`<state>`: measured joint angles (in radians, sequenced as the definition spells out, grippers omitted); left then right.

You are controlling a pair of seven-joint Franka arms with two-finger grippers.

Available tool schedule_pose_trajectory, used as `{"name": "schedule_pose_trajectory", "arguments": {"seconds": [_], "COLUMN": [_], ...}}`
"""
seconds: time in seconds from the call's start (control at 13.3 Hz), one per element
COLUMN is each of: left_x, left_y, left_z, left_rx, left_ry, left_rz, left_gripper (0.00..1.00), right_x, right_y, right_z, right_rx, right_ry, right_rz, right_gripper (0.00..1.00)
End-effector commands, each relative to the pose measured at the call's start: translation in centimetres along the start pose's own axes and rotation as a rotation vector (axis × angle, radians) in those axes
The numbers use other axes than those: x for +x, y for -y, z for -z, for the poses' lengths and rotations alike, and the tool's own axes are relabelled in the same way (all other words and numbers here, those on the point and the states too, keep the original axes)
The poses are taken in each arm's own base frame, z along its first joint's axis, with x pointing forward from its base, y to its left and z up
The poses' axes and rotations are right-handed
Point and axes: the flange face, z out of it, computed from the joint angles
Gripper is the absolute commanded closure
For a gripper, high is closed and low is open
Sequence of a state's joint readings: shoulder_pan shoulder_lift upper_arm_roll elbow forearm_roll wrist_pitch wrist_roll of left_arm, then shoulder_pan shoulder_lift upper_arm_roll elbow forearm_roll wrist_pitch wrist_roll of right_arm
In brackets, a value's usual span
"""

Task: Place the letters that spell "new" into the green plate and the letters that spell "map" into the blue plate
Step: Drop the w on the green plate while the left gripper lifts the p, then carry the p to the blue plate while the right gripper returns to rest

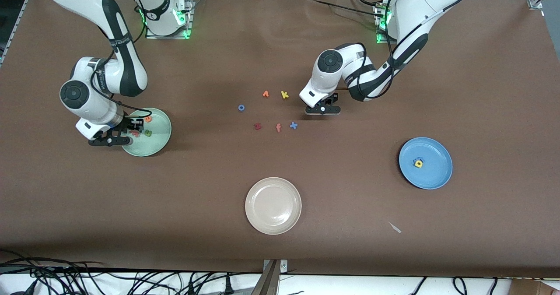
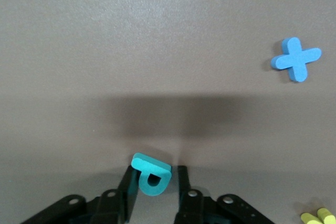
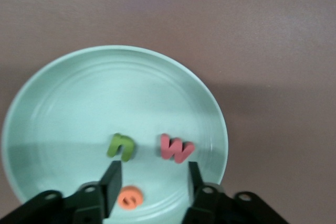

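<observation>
Left claw [image 2: 155, 182] closing around teal p [image 2: 151, 177], x [image 2: 295, 60] nearby. Right claw [image 3: 152, 184] spread over green plate [image 3: 63, 103]: n [image 3: 121, 146], w [image 3: 177, 148], e [image 3: 130, 198]. Blue plate [image 1: 433, 177]: a [image 1: 418, 163], m mostly hidden.

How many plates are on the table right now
3: the green plate at the right arm's end, the blue plate on the left arm's side, and a beige-white plate between them, nearest the front camera.
</observation>
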<state>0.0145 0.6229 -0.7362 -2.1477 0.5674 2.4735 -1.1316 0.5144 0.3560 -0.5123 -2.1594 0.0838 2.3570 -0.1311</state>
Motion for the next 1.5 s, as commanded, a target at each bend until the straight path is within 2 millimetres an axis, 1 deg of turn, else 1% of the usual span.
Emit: {"name": "schedule_pose_trajectory", "arguments": {"seconds": [0.0, 0.15, 0.23, 0.3, 0.38, 0.45, 0.53, 0.6, 0.68, 0.75, 0.83, 0.9, 1.05, 1.13, 1.2, 1.28, 1.35, 1.43], "left_x": [0.3, 0.3, 0.4, 0.4, 0.4, 0.4, 0.4, 0.4, 0.5, 1.1, 1.8, 2.6, 4.1, 4.9, 6.2, 7.4, 8.9, 10.1], "left_y": [0.1, 0.1, 0.2, 0.3, 0.3, 0.3, 0.3, 0.3, 0.3, 0.4, 0.4, 0.6, 1.0, 1.6, 2.5, 3.6, 5.0, 6.3], "left_z": [-0.7, -0.7, -0.8, -0.8, -0.8, -0.8, -0.8, -0.8, -0.7, -0.3, 0.3, 0.9, 2.0, 2.5, 3.1, 3.7, 4.4, 4.9], "left_rx": [0.021, 0.021, 0.023, 0.024, 0.024, 0.024, 0.024, 0.024, 0.022, 0.021, 0.027, 0.050, 0.091, 0.098, 0.104, 0.117, 0.131, 0.134], "left_ry": [-0.009, -0.009, -0.010, -0.010, -0.010, -0.010, -0.010, -0.010, -0.013, -0.020, -0.027, -0.029, -0.022, -0.019, -0.019, -0.011, -0.002, 0.001], "left_rz": [0.000, -0.004, -0.006, -0.005, -0.005, -0.005, -0.005, -0.005, -0.006, 0.000, -0.007, -0.013, -0.032, -0.037, -0.046, -0.068, -0.087, -0.109], "left_gripper": [0.70, 0.70, 0.73, 0.74, 0.75, 0.75, 0.78, 0.81, 0.82, 0.83, 0.84, 0.84, 0.84, 0.84, 0.84, 0.84, 0.84, 0.84], "right_x": [2.6, 3.8, 4.0, 4.2, 4.1, 3.9, 3.4, 2.2, 1.2, 0.0, -1.0, -1.9, -3.7, -4.0, -3.6, -3.4, -4.1, -4.5], "right_y": [0.3, 0.8, 1.2, 1.3, 1.2, 1.9, 2.1, 0.6, 0.4, 0.0, -0.1, -0.8, -0.1, -0.4, -1.5, -2.3, -2.5, -2.7], "right_z": [6.9, 11.0, 12.5, 14.6, 17.7, 19.6, 21.8, 24.4, 26.1, 27.3, 27.6, 27.9, 27.6, 28.1, 28.8, 29.6, 31.8, 32.9], "right_rx": [0.038, 0.044, 0.047, 0.052, 0.062, 0.067, 0.072, 0.109, 0.131, 0.135, 0.128, 0.123, 0.104, 0.078, 0.080, 0.083, 0.080, 0.080], "right_ry": [0.087, 0.124, 0.124, 0.122, 0.130, 0.120, 0.086, 0.046, 0.032, 0.043, 0.066, 0.083, 0.092, 0.046, -0.003, -0.045, -0.093, -0.114], "right_rz": [0.008, 0.020, 0.029, 0.040, 0.036, 0.048, 0.047, 0.040, 0.057, 0.062, 0.064, 0.044, 0.050, 0.048, 0.032, 0.028, 0.014, 0.004], "right_gripper": [0.00, 0.00, 0.00, 0.00, 0.00, 0.00, 0.00, 0.00, 0.00, 0.00, 0.00, 0.00, 0.00, 0.00, 0.00, 0.00, 0.00, 0.00]}}
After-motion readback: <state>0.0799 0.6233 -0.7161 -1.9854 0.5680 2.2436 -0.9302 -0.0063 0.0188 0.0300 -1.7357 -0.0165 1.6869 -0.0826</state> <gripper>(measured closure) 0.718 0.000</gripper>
